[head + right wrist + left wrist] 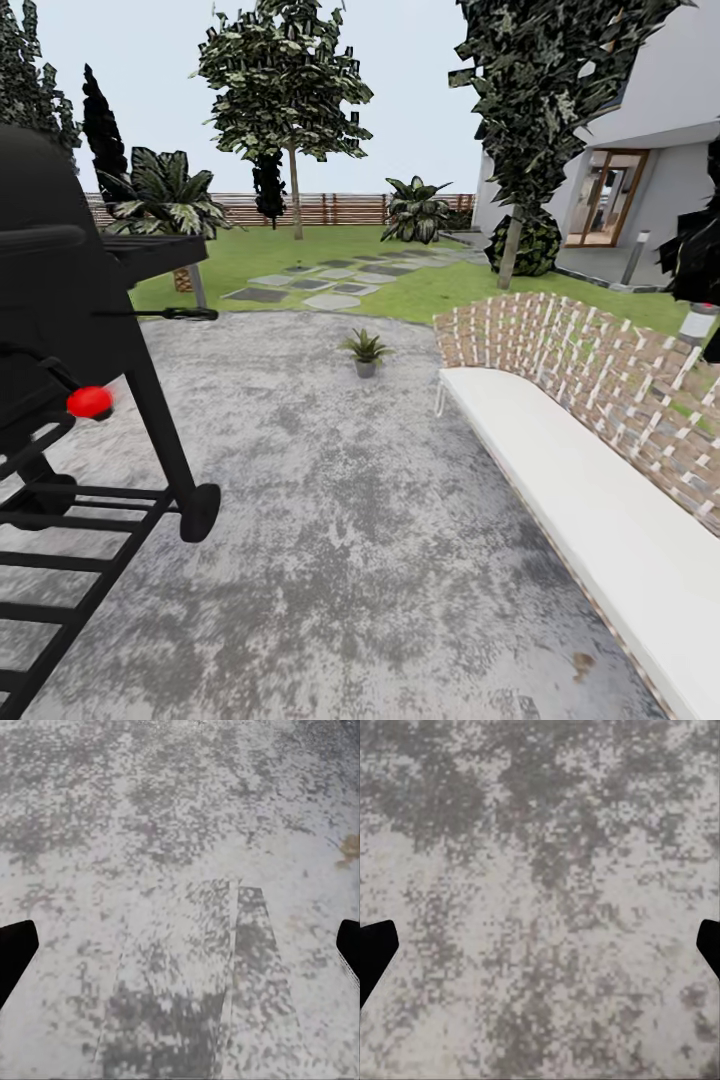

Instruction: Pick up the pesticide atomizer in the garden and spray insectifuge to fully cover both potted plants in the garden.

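Both claws hang spread and empty over the stone patio [380, 560], the left gripper [540, 945] and right gripper [180, 945] each showing dark fingertips wide apart, likely carried free for travel. One potted plant [365, 352] stands ahead near the lawn [300, 250]. I cannot find the atomizer. A black grill [70, 330] and wicker bench [590, 470] flank the way.

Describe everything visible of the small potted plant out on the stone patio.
The potted plant is a low rosette of pointed green leaves fanning out from a small grey pot. It stands upright on the mottled grey stone patio, near the edge where the lawn begins, between the black grill and the bench. Nothing touches it but the ground.
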Robot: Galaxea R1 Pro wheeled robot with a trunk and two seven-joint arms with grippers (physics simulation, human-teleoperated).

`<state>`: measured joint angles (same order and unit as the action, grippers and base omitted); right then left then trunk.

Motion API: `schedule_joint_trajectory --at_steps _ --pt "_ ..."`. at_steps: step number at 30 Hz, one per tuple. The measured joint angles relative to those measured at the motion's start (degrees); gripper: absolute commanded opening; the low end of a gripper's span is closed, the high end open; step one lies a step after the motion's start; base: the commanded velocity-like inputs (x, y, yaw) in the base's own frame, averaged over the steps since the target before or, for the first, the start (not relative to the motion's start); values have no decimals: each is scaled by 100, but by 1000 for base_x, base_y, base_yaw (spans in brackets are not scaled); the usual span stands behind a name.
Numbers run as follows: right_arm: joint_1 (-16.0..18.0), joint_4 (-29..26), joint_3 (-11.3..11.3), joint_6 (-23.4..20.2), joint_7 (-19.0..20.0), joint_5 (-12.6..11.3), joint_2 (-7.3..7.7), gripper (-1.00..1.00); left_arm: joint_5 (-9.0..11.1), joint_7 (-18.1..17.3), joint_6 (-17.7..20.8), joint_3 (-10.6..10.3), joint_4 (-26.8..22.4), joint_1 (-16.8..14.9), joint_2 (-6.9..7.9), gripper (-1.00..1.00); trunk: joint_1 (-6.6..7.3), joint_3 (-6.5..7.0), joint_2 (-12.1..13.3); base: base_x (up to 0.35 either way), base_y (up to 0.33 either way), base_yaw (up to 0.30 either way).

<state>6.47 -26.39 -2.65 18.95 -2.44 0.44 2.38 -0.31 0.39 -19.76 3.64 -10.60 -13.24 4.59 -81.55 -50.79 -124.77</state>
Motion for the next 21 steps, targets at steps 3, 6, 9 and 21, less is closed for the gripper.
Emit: schedule_joint_trajectory --at_steps 3,6,9,21 --pt "0 -1 -3 -4 0 4 0 100 0 0 0 0 0 0 0 100 0 0 0 339 0 0" --pt "0 0 -4 -5 0 8 4 100 0 0 0 0 0 0 0 100 0 0 0 339 0 0" --pt "0 0 1 -5 3 10 4 100 0 0 0 0 0 0 0 100 0 0 0 339 0 0" --pt "0 8 5 -11 0 11 0 100 0 0 0 -3 0 0 0 100 0 10 0 339 0 27"
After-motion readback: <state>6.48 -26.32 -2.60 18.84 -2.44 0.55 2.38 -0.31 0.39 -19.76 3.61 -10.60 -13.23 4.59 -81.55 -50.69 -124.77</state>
